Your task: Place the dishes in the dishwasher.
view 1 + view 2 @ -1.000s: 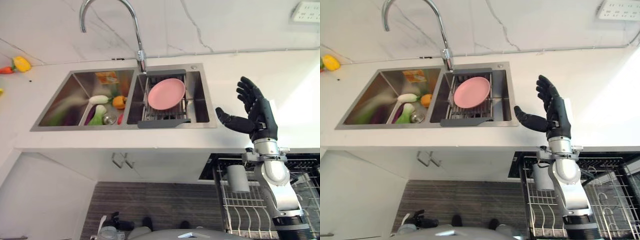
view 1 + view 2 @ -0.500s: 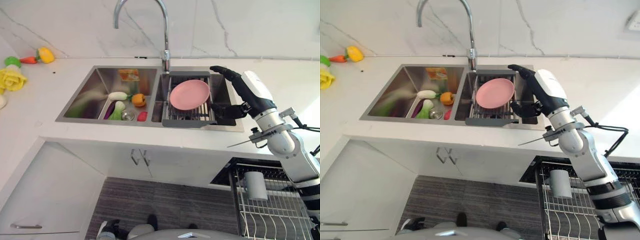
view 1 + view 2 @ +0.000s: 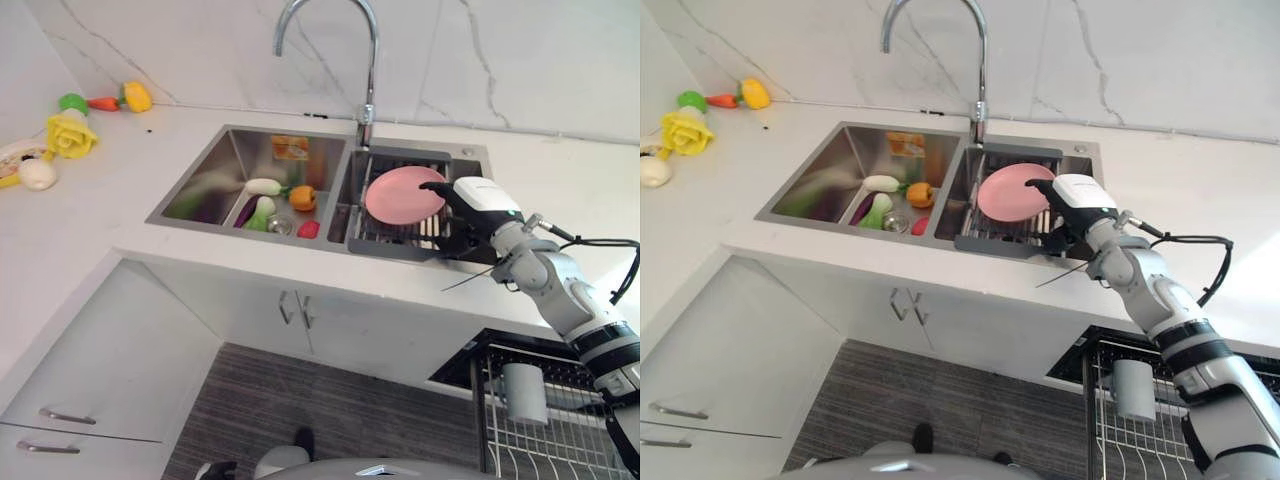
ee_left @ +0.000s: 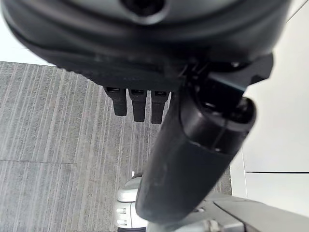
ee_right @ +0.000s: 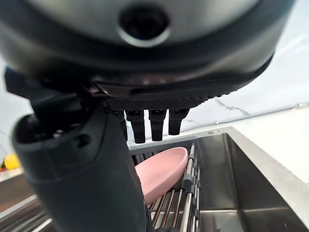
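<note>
A pink plate (image 3: 400, 194) lies tilted on the dark wire rack (image 3: 392, 240) in the sink's right basin. My right hand (image 3: 470, 207) reaches in from the right at the plate's right edge. Its fingers (image 3: 436, 187) are stretched out over the rim and its thumb (image 3: 452, 246) is spread lower down by the rack, so the hand is open. In the right wrist view the pink plate (image 5: 161, 169) lies just past the fingers (image 5: 150, 123), apart from them. My left hand (image 4: 140, 104) hangs over the grey floor, fingers straight and holding nothing.
The pulled-out dishwasher rack (image 3: 545, 440) at the lower right holds a grey cup (image 3: 522, 392). Several toy vegetables (image 3: 270, 200) lie in the left basin. The tall faucet (image 3: 368, 70) stands behind the sink. Toy food (image 3: 70, 125) sits on the counter's far left.
The camera has shifted. My right hand has moved from above the counter, right of the sink, down into the right basin to the plate's right edge. The plate has not moved.
</note>
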Available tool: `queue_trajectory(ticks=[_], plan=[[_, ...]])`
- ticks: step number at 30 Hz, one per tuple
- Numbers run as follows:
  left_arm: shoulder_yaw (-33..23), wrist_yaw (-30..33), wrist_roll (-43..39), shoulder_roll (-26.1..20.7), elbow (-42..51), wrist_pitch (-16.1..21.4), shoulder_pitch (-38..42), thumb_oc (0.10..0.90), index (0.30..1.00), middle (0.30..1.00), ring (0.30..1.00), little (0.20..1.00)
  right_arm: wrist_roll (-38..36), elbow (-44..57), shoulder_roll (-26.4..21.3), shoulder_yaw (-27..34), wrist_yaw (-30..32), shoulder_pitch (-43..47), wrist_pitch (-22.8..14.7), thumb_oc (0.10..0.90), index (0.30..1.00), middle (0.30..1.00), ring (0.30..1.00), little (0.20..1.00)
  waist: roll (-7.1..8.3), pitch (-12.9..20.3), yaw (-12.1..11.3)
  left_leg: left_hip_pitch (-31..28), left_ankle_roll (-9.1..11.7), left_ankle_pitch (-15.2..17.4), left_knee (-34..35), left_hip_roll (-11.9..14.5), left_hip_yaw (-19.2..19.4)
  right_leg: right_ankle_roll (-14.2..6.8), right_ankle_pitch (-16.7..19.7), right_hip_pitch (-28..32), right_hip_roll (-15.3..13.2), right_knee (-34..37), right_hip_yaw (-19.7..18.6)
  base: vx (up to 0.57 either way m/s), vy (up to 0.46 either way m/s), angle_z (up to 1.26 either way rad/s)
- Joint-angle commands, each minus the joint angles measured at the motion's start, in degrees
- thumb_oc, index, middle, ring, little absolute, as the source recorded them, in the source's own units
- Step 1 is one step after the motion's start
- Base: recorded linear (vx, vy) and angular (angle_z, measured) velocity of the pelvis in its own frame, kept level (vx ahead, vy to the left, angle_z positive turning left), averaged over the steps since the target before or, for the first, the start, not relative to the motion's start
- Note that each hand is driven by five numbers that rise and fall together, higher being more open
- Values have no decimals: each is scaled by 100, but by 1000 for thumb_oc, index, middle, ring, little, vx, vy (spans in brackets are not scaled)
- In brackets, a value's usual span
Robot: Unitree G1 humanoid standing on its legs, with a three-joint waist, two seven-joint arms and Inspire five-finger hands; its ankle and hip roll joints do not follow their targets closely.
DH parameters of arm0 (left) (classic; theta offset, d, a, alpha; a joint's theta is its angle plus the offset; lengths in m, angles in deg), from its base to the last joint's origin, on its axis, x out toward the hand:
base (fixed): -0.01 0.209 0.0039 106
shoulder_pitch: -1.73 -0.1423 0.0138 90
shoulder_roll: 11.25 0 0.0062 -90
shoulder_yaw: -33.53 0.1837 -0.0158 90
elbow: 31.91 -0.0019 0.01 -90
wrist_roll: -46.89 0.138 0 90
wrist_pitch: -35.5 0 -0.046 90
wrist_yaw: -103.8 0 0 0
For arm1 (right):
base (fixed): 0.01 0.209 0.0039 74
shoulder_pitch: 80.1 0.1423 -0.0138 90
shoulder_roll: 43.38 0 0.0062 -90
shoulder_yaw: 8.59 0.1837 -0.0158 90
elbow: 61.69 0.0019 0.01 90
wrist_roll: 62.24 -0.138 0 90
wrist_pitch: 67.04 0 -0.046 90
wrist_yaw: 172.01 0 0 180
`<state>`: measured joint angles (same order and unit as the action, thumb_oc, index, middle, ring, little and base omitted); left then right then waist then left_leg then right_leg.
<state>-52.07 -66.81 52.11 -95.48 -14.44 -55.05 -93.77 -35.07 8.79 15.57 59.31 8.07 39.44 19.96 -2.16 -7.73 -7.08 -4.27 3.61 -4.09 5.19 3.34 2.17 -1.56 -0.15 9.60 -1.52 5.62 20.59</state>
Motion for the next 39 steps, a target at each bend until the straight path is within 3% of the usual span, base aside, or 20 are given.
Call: queue_trajectory(ticks=[1, 10, 11, 16, 20, 23, 24, 27, 28, 29, 31, 37, 39], plan=[[422, 73, 128, -223, -302, 36, 273, 800, 900, 900, 900, 900, 467, -45, -11, -123, 606, 833, -46, 800, 900, 900, 900, 900, 347, 215, -176, 120, 288, 189, -131, 251, -109, -681, -258, 120, -615, -76, -31, 0, 0, 8], [587, 156, 117, -190, -371, 80, 271, 800, 900, 900, 900, 900, 968, -1591, 295, -899, 1052, 1575, 23, 800, 900, 900, 900, 900, 394, 203, -365, 212, 326, 131, -129, 262, -265, -668, -259, 132, -585, -62, 109, -3, -2, 9], [619, 176, 109, -178, -394, 84, 276, 800, 900, 900, 900, 900, 1123, -1809, 330, -999, 1171, 1662, 64, 400, 300, 300, 300, 300, 399, 204, -397, 240, 335, 119, -128, 266, -303, -662, -279, 145, -577, -62, 146, -2, 2, 14], [640, 260, 175, -170, -424, 92, 289, 800, 900, 900, 900, 900, 1747, -1830, 317, -827, 1829, 1430, 245, 400, 300, 300, 300, 300, 370, 203, -450, 256, 335, 118, -129, 262, -406, -662, -305, 175, -570, -62, 224, 3, 3, 12], [615, 309, 334, -171, -387, 115, 343, 800, 900, 900, 900, 900, 2342, -1163, 145, -325, 2335, 1038, 442, 400, 300, 300, 300, 300, 327, 197, -424, 262, 335, 124, -129, 252, -443, -663, -325, 178, -571, -62, 252, 6, 15, 7], [644, 312, 412, -160, -374, 113, 356, 800, 900, 900, 900, 900, 2375, -839, 34, -85, 2472, 894, 452, 400, 300, 300, 300, 300, 314, 193, -388, 242, 329, 132, -130, 252, -412, -669, -321, 177, -578, -62, 216, 4, 7, 6], [610, 316, 457, -141, -352, 112, 362, 800, 900, 900, 900, 900, 2194, -212, -158, 318, 2588, 682, 376, 400, 300, 300, 300, 300, 291, 202, -273, 203, 322, 151, -131, 251, -330, -679, -314, 166, -594, -62, 164, 0, 0, 0], [631, 316, 458, -148, -353, 111, 364, 800, 900, 900, 900, 900, 2197, -151, -177, 379, 2559, 615, 382, 400, 300, 300, 300, 300, 295, 202, -300, 198, 322, 153, -132, 252, -327, -680, -313, 169, -594, -62, 160, 1, 5, -4], [595, 327, 483, -134, -328, 108, 364, 800, 900, 900, 900, 900, 2028, 410, -282, 793, 2651, 319, 310, 400, 300, 300, 300, 300, 280, 201, -201, 166, 306, 177, -135, 255, -267, -689, -306, 155, -606, -62, 90, 4, 14, -12], [595, 327, 483, -134, -328, 108, 364, 800, 900, 900, 900, 900, 2028, 410, -282, 793, 2651, 319, 310, 400, 300, 300, 300, 300, 280, 201, -201, 166, 306, 177, -135, 255, -267, -689, -306, 155, -606, -62, 90, 14, 28, -20], [520, 328, 593, -96, -250, 101, 393, 800, 900, 900, 900, 900, 1828, 1665, -490, 1823, 2830, -514, 144, 400, 300, 300, 300, 300, 241, 195, 63, 82, 267, 250, -144, 251, -61, -718, -264, 95, -636, -62, -85, 24, 35, -10], [334, 311, 682, -53, -132, 98, 350, 800, 900, 900, 900, 900, 1466, 3195, -596, 3285, 2722, -1836, -132, 400, 300, 300, 300, 300, 193, 178, 562, -76, 201, 384, -139, 249, 396, -808, -131, -139, -688, -62, -598, 12, 41, -53], [298, 307, 659, -49, -105, 95, 352, 800, 900, 900, 900, 900, 1422, 3373, -574, 3521, 2685, -2106, -146, 400, 300, 300, 300, 300, 186, 175, 613, -94, 189, 397, -130, 245, 458, -818, -117, -173, -689, -64, -674, -1, 39, -54]])
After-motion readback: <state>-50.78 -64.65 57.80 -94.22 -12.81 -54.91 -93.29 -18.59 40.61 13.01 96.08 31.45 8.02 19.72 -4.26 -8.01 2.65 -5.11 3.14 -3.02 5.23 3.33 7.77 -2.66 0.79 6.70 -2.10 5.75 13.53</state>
